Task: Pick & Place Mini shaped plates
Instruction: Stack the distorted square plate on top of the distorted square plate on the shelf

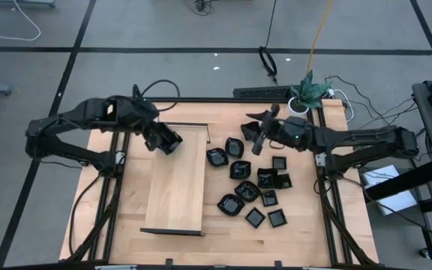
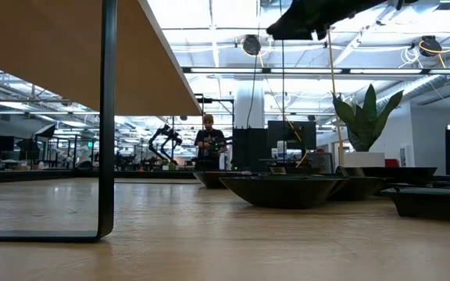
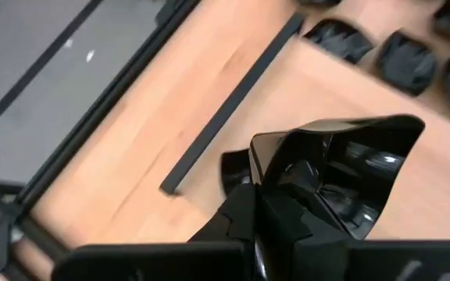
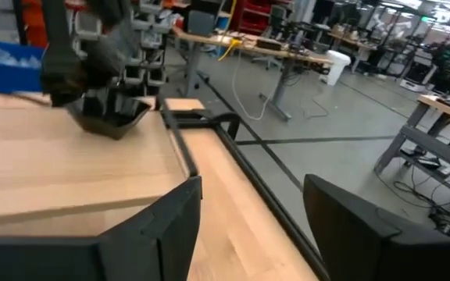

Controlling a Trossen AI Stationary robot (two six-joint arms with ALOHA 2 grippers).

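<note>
Left tool (image 1: 168, 142): closed on one mini shaped plate (image 3: 342, 176), glossy black, angular rim, pinched at its edge between my fingers (image 3: 287, 203). I hold it just above the wooden board (image 1: 175, 180), near the board's far end.

Below the left tool: another black plate on the pale board face, with a thin dark rail (image 3: 229, 101) along its end and another dark edge (image 1: 171, 232) at the near end. In the low view the board stands raised on a slim dark leg (image 2: 106, 117).

Right tool (image 1: 259, 136): jaws apart, empty, raised over the far side of the plate cluster, well apart from the left tool.

Beneath and near the right tool: remaining plates (image 1: 255, 187), about a dozen, on the surface (image 1: 306, 225) beside the board, several touching or overlapping.

Beyond: potted plant (image 1: 308, 90) at the surface's far edge.

Risks, as I judge them: an edge pinch on glazed ware may slip or tilt on release, so the plate could skid off the raised board. Overlapping plates may drag neighbours on the next pick.
</note>
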